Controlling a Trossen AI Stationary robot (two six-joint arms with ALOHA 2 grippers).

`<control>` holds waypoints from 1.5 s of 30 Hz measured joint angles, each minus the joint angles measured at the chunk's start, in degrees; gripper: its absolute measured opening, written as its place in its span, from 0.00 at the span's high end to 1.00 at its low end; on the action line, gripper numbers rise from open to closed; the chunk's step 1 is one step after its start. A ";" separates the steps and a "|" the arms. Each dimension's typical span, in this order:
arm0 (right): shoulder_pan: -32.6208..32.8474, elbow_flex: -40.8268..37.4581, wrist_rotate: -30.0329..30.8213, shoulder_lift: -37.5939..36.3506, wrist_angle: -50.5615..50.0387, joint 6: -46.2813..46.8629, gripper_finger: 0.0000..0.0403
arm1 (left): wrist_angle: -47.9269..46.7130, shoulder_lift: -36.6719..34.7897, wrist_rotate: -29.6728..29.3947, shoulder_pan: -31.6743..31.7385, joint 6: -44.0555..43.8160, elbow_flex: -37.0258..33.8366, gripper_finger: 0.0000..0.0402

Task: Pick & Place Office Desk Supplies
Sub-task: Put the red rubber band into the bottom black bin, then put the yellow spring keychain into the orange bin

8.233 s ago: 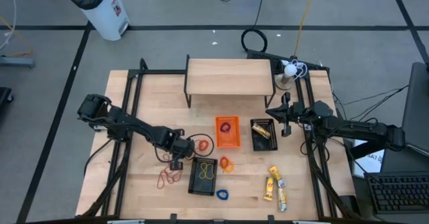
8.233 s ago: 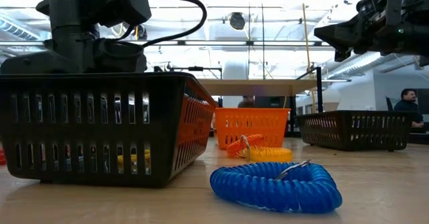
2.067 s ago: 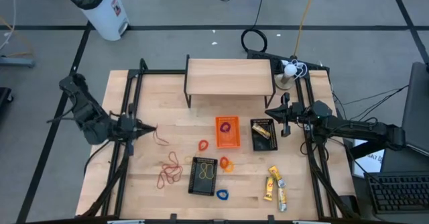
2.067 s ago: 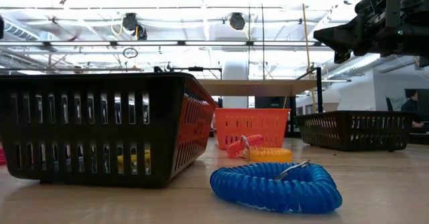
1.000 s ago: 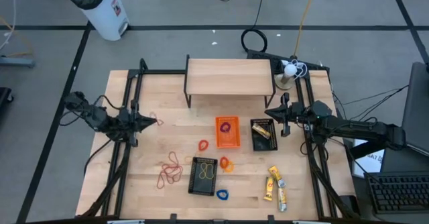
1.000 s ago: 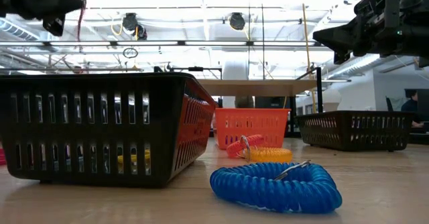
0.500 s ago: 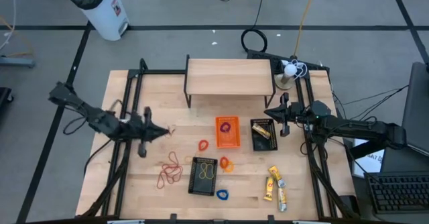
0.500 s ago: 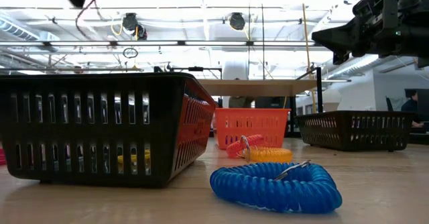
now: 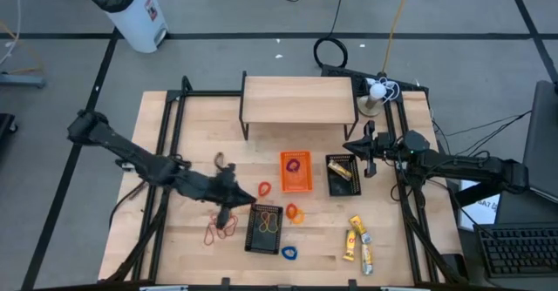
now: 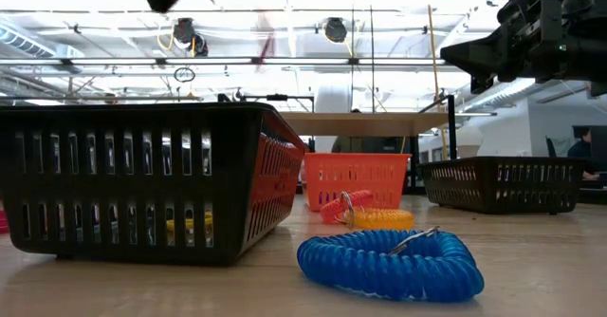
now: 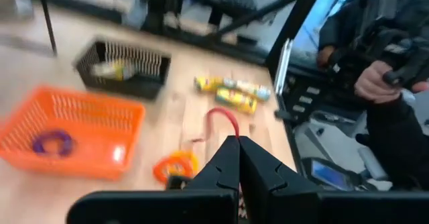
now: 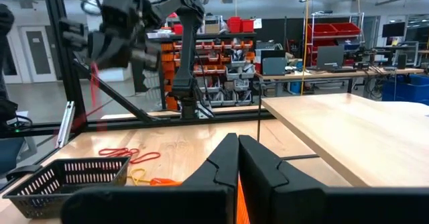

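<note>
both arms are matte black, built of slim tubular links joined by chunkier rounded joint housings, with thin black cables looping along them. the left claw (image 9: 228, 191) and the right claw (image 9: 356, 147) each end in two dark, wedge-shaped fingers (image 11: 224, 167) with flat inner faces, tapering from a broad black wrist block.

Grey floor (image 9: 70, 91) with dark tape lines around a light wooden butcher-block table (image 9: 200, 117) on a black metal frame. White plastic bin (image 9: 129, 8) stands off the table's far left corner. Small raised wooden shelf (image 9: 298, 99) sits at the table's far edge. Overhead: bright ceiling lights and exposed beams (image 10: 379, 18) (open workshop hall). Racks of red storage bins (image 12: 332, 33) and wooden workbenches (image 12: 348, 127) further back.
</note>
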 joint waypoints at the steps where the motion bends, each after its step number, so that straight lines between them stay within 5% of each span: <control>1: 0.00 -0.01 0.00 0.00 0.02 -0.01 0.99 | 0.00 1.35 0.73 0.43 -1.72 0.26 1.00; 10: 0.00 0.00 -0.02 0.00 0.35 0.00 0.99 | -3.12 9.48 9.67 2.68 -11.79 0.48 1.00; 23: 0.00 0.00 -0.07 0.00 0.35 -0.01 0.99 | -1.49 14.68 17.15 3.16 -11.58 0.46 0.99; 28: 0.00 -0.01 -0.07 0.00 0.35 -0.01 0.99 | -1.40 14.04 17.00 3.38 -11.69 0.46 0.89; 39: 0.00 0.00 -0.11 -0.02 0.35 -0.01 0.99 | -2.51 11.05 26.18 6.86 -7.98 0.42 0.57; 45: 0.02 0.00 -0.17 -0.02 -0.10 0.59 0.99 | -13.61 -6.31 8.18 10.89 3.46 0.51 0.57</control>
